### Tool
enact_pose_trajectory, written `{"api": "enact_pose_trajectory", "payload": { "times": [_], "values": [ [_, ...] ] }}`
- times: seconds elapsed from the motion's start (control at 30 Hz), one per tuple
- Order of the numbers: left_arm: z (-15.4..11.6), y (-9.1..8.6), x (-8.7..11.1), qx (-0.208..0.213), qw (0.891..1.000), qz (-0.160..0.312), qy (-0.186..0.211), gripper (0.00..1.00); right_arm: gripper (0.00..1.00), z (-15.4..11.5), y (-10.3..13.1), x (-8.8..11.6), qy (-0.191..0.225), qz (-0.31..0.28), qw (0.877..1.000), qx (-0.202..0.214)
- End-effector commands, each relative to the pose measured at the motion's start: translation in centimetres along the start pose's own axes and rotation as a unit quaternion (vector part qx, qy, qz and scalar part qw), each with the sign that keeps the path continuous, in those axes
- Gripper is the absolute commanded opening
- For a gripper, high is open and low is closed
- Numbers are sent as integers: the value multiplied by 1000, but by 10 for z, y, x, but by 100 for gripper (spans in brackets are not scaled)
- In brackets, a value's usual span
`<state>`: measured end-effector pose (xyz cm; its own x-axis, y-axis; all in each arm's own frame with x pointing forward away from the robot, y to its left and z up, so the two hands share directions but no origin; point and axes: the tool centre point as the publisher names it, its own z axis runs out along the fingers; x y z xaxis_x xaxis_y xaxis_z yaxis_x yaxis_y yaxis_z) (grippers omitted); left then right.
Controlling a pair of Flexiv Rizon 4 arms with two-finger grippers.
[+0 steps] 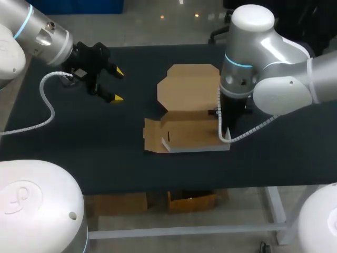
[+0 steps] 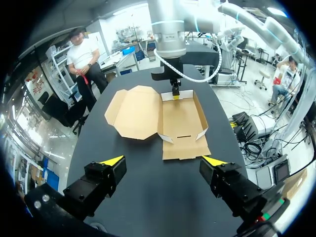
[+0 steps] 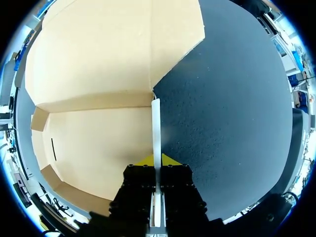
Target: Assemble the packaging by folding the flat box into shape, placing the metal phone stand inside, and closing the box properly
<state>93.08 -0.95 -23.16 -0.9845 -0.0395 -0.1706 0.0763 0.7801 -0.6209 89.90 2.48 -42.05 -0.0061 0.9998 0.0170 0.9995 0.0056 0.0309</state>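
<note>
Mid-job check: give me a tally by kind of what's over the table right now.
Brown cardboard box, partly folded, lid open: 1
Yellow-tipped claws: 2, left claw open, right claw pinching a box wall
Total: 3

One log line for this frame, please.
stage: box part-folded | left jaws: open, clear of box | right jaws: shut on side wall | lid: flat open | phone stand: not seen
</note>
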Motion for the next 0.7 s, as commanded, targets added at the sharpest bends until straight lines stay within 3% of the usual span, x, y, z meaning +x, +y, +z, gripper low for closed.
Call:
{"api": "enact_pose_trajectory", "payload": {
  "times": [0.03,0.17,0.3,0.37,0.57,0.7],
  "values": [
    [-5,-8,-1,-8,1000,9,-3,100,0,0,0,0,0,0,1000,0],
    [-17,-29,7,-39,999,-5,-11,100,0,0,0,0,0,0,1000,0],
    [-21,-38,18,-79,994,-75,8,100,0,0,0,0,0,0,1000,0],
    [-20,-39,27,-58,993,-99,17,100,0,0,0,0,0,0,1000,0],
    [-11,-33,54,-50,987,-149,38,100,0,0,0,0,0,0,1000,0],
    [8,-19,72,-48,972,-218,73,100,0,0,0,0,0,0,1000,0]
  ]
}}
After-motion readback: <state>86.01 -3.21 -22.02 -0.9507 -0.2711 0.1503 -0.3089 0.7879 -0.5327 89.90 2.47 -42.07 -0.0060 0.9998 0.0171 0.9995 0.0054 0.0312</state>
